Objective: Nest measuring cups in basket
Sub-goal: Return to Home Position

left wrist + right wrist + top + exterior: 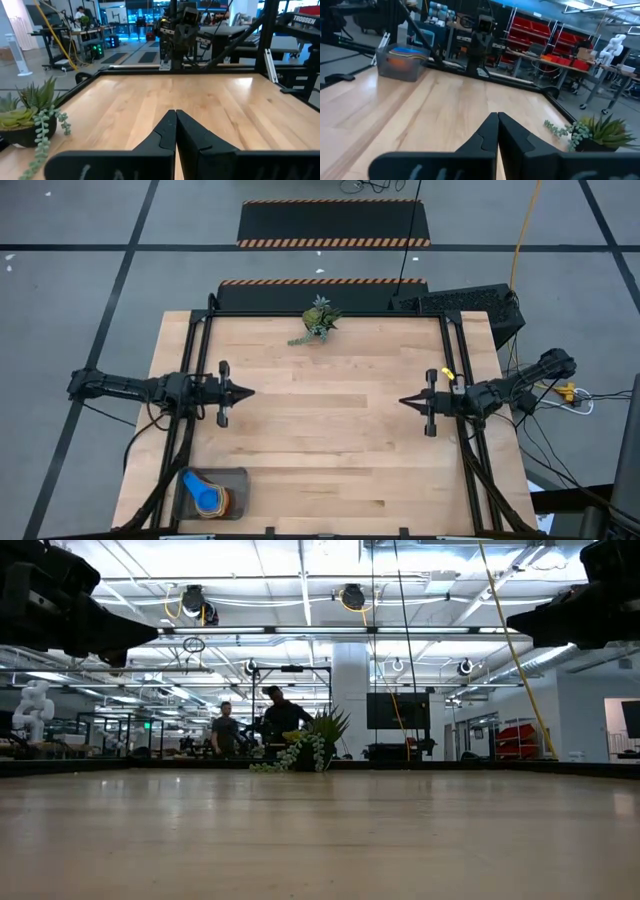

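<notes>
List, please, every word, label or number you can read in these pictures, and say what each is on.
"TROSSEN": white letters on a dark frame beam, left wrist view.
No text shows on the cups, basket, plant, left gripper or right gripper.
Signs and screens in the room behind are too small or blurred to read.
</notes>
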